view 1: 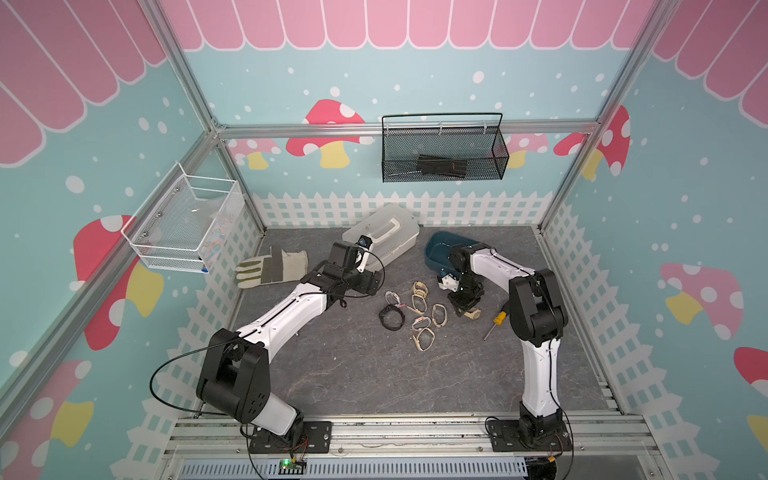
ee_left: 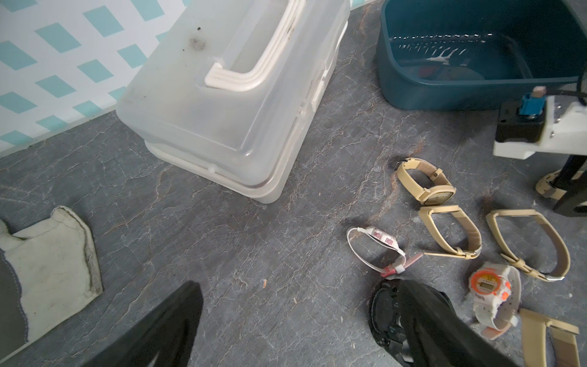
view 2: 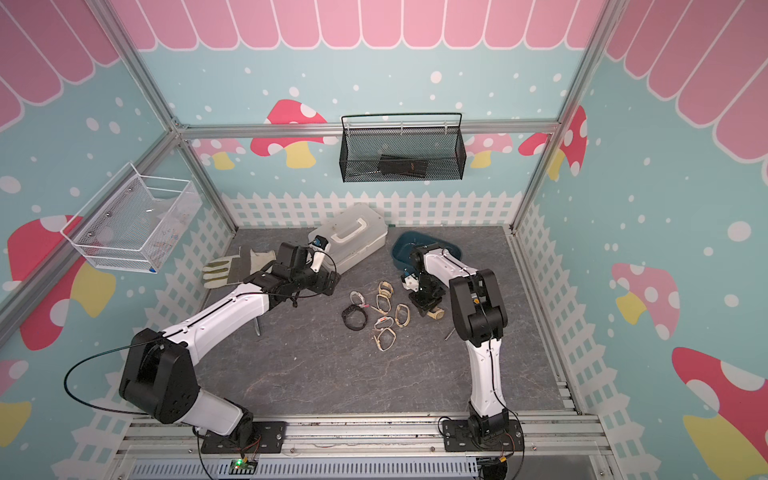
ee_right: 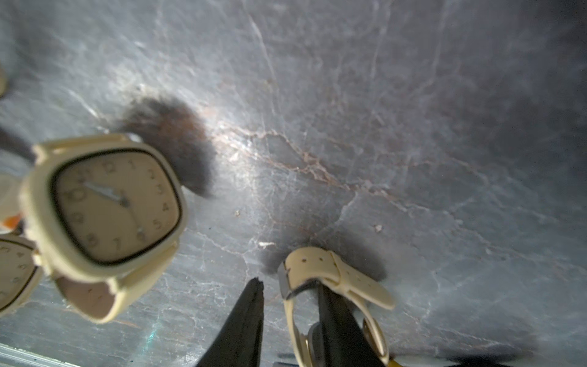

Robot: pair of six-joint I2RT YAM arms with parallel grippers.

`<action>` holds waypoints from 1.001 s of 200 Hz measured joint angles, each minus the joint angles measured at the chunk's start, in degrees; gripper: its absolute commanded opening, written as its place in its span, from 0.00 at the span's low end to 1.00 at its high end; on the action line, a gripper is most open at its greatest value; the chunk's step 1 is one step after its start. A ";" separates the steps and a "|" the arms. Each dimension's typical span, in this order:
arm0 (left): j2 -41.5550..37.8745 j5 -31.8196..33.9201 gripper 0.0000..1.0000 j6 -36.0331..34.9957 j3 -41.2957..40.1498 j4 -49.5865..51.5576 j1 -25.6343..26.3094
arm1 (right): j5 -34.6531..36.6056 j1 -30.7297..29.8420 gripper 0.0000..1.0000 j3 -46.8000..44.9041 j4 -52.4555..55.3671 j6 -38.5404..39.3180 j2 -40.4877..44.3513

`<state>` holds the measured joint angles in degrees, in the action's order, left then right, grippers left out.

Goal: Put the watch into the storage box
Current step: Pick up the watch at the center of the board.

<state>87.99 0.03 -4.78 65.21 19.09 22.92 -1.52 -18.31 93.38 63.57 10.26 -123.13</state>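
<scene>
The dark teal storage box (view 1: 436,249) (ee_left: 444,89) stands at the back right of the table, lidless. My right gripper (view 1: 465,305) (ee_right: 289,286) is down on the table in front of it, astride the strap of a beige watch (view 1: 472,314) (ee_right: 320,265). One finger is inside the strap loop and the other outside, with a small gap still showing. Several more watches (view 1: 415,316) lie just left of it, among them a black one (ee_left: 384,311) and a square beige one (ee_right: 104,206). My left gripper (view 1: 368,284) (ee_left: 301,286) hovers wide open over bare table.
A white plastic case (view 1: 380,239) with a handle lies left of the storage box. A work glove (view 1: 270,268) is at the far left. A yellow-handled screwdriver (view 1: 496,322) lies right of the right gripper. A black mesh basket (view 1: 444,153) and a white wire basket (view 1: 187,224) hang on the walls.
</scene>
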 measured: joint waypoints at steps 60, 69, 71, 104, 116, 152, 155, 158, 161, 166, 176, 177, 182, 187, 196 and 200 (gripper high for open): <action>0.00 0.20 0.99 0.00 0.11 0.04 0.04 | 0.57 0.00 0.01 -0.04 -0.28 -0.04 -0.35; 0.00 0.20 0.99 -0.02 0.11 0.07 0.04 | 0.57 0.00 0.00 -0.07 -0.22 -0.17 -0.35; 0.02 0.20 0.99 0.00 0.11 0.07 0.04 | 0.52 0.00 0.00 -0.07 -0.24 -0.20 -0.35; 0.00 0.26 0.99 0.00 0.11 0.07 0.04 | 0.61 0.00 0.00 -0.17 -0.39 -0.17 -0.22; 0.00 0.39 0.99 0.00 0.11 0.09 0.04 | 0.61 0.00 0.00 -0.17 -0.42 -0.20 -0.22; 0.00 0.37 0.99 0.00 0.13 0.22 0.04 | 0.48 0.00 0.00 -0.35 -0.87 -0.24 0.46; 0.02 0.37 0.99 0.00 0.17 0.28 0.04 | 0.46 0.00 0.00 -0.39 -0.90 -0.24 0.61; 0.02 0.37 0.99 0.00 0.24 0.35 0.04 | 0.42 0.00 0.00 -0.44 -0.94 -0.24 0.74; 0.04 0.37 0.99 0.00 0.35 0.44 0.04 | 0.39 0.00 0.00 -0.44 -0.92 -0.24 0.90; 0.07 0.37 0.99 0.00 0.46 0.46 0.04 | 0.39 0.00 0.00 -0.44 -0.94 -0.24 1.09; 0.04 0.37 0.99 0.00 0.66 0.42 0.04 | 0.39 0.00 0.00 -0.44 -1.07 -0.24 1.53; 0.04 0.37 0.99 0.02 0.66 0.39 0.04 | 0.39 0.00 0.00 -0.44 -1.07 -0.24 1.57; 0.04 0.37 0.99 0.02 0.72 0.37 0.04 | 0.39 0.00 0.00 -0.44 -1.09 -0.24 1.77; 0.04 0.37 0.99 0.00 0.72 0.39 0.04 | 0.37 0.00 0.00 -0.44 -1.09 -0.24 1.97; 0.04 0.39 0.99 0.00 0.72 0.44 0.04 | 0.33 0.00 0.00 -0.44 -1.11 -0.24 2.34; 0.04 0.39 0.99 0.00 0.72 0.44 0.04 | 0.28 0.00 0.00 -0.44 -1.11 -0.24 2.51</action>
<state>88.03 0.43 -4.78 65.93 19.53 22.96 -1.23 -18.31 92.95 62.46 10.02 -120.62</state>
